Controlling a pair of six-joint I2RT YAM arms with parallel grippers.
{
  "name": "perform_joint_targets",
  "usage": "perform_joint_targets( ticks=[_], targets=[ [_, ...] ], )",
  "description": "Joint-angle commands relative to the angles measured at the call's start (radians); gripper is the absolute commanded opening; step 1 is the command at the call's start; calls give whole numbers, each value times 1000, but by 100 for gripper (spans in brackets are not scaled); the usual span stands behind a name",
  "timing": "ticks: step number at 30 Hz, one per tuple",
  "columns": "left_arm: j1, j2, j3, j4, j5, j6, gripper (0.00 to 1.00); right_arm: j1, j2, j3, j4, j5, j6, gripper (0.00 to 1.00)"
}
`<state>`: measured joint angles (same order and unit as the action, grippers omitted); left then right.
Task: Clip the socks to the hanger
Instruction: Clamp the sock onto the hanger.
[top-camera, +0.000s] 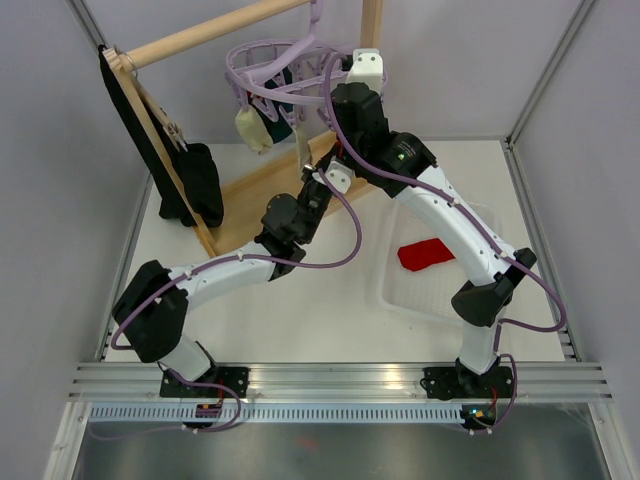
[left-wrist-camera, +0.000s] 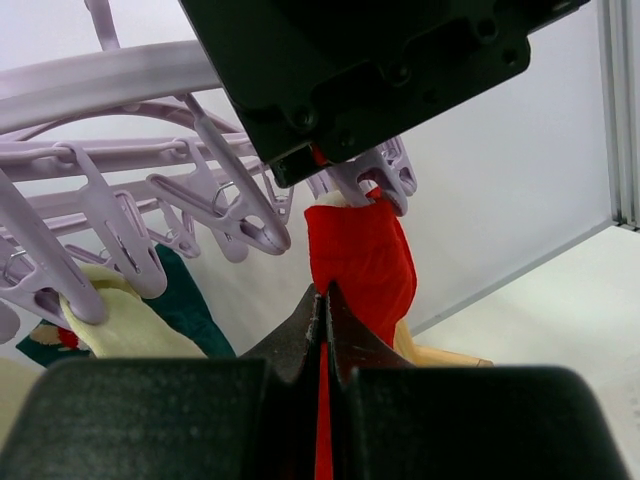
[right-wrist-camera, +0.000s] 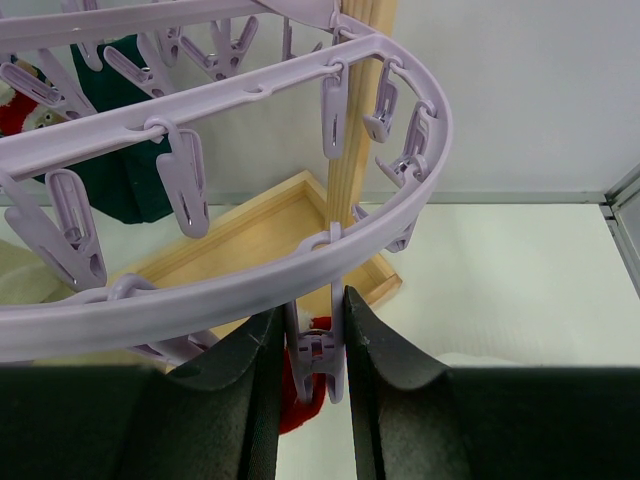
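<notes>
Left of the hanger (right-wrist-camera: 200, 300), a long black cloth (top-camera: 190, 180) of matte fabric drapes over the sloping bar of the wooden rack (top-camera: 265, 195), which is pale, smooth timber with a flat tray-like base. The hanger is round, moulded lavender plastic: two rings joined by spokes, with small peg-shaped clips dangling beneath. Under its left side hang a soft cream sock (top-camera: 254, 128) and a dark teal sock (right-wrist-camera: 130, 180), each pinched in a peg.

Below the hanger's centre, the left gripper (left-wrist-camera: 323, 300) has its black fingers pressed together on the lower part of a red sock (left-wrist-camera: 360, 260), a thin strip of smooth red fabric showing between them. The sock's upper edge meets the mouth of a clip (right-wrist-camera: 315, 360); whether it is caught there cannot be told.

At the hanger's right rim, the right gripper (right-wrist-camera: 312, 315) has one finger against each side of that clip.

Right of the hanger, on the white surface (top-camera: 300, 320), a clear plastic tray (top-camera: 485, 215) holds a second red sock (top-camera: 425, 252), lying flat.
</notes>
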<state>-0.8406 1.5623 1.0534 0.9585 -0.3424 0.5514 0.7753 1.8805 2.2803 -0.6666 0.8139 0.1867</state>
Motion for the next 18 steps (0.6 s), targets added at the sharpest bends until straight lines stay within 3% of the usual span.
perform_joint_targets(
  ticks=[1,18],
  targets=[
    [-14,-5,36,65,-17,-5,2,-7,-8,13,4,54,10,0],
    [-37,4,31,100,-53,-25,2,-8,-17,2,1,57,26,0]
  ],
)
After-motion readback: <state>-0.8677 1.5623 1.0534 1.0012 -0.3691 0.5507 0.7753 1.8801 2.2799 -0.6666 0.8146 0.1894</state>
